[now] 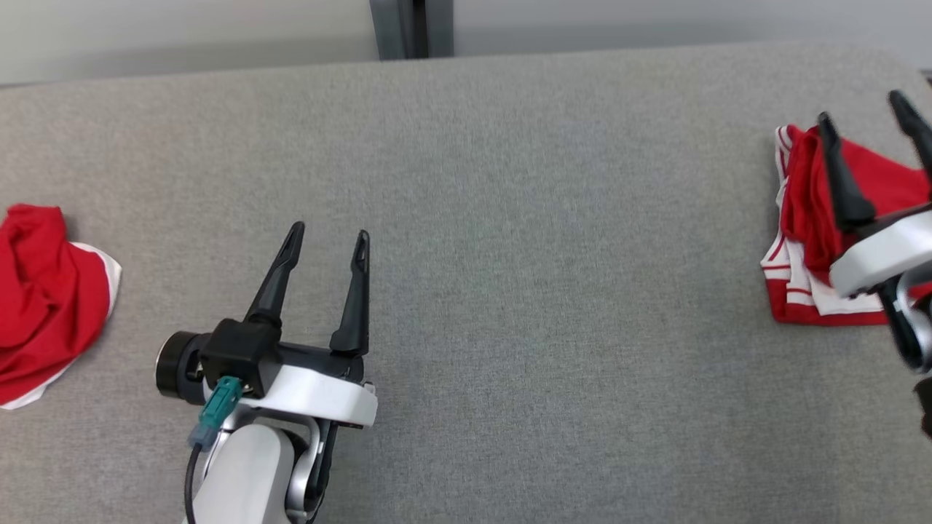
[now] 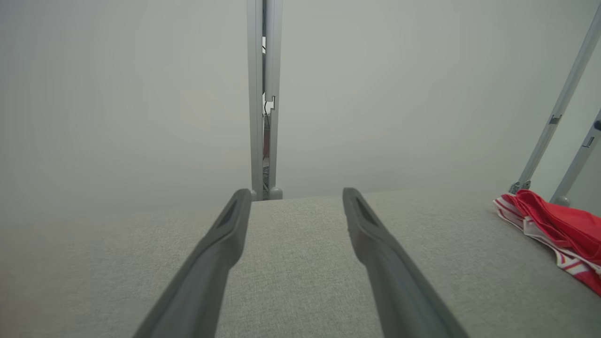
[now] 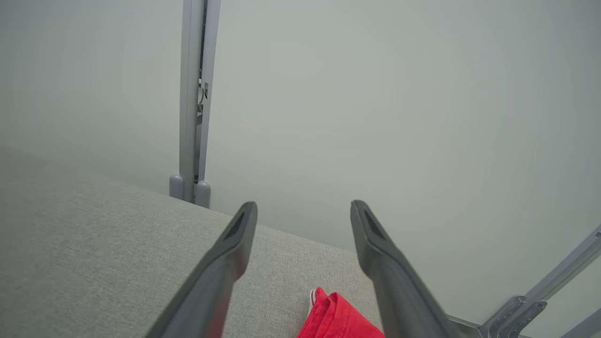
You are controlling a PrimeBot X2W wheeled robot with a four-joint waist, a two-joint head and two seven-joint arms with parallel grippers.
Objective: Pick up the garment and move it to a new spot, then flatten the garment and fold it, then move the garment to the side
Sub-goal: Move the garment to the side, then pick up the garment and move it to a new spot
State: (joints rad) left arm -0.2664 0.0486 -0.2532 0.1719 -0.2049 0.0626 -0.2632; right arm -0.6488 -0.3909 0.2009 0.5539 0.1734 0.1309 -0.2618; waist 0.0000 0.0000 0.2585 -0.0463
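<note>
Here, the folded red-and-white cloth garment is seen beneath the right gripper, spread and empty; the left gripper, likewise spread, is seen well apart.

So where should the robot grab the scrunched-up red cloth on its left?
Probably the puffy fold at the far end of the crumpled red garment, coming down from above with the open left gripper, which is nearest. That fold stands up off the grey table, so the fingers can pinch around it. The white-trimmed edge lies flat and offers less to hold.
</note>
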